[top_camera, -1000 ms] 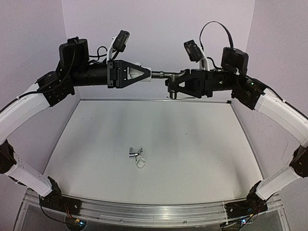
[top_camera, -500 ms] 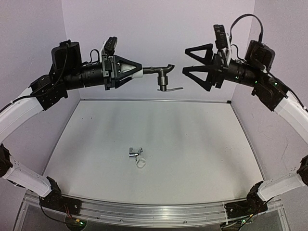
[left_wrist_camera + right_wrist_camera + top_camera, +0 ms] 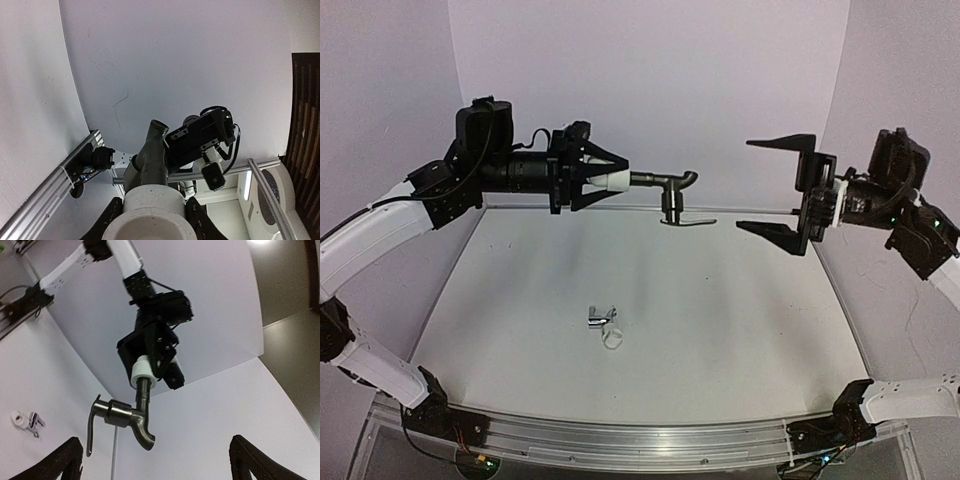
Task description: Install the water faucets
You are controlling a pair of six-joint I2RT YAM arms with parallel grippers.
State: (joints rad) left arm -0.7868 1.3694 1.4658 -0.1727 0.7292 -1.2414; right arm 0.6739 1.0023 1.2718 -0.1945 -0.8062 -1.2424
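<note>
The matte black water faucet [image 3: 672, 190] hangs in the air at the back, its stem set into a white pipe fitting [image 3: 614, 181]. My left gripper [image 3: 610, 181] is shut on that fitting. In the left wrist view the fitting [image 3: 150, 215] fills the space between both fingers, and the faucet [image 3: 152, 157] points away. My right gripper [image 3: 746, 186] stands wide open to the right of the faucet, clear of it. The right wrist view shows the faucet [image 3: 125, 415] hanging spout down, far ahead of the right gripper [image 3: 157, 465]. A chrome faucet [image 3: 602, 318] lies on the table.
A small white ring [image 3: 613, 340] lies right beside the chrome faucet, near the middle of the white table [image 3: 740, 300]. White walls [image 3: 650, 80] close in the back and both sides. The metal rail [image 3: 620, 440] runs along the near edge.
My right gripper has let go of the black faucet, opened wide and drawn back to the right. The left arm still holds the fitting, and the faucet has shifted slightly.
</note>
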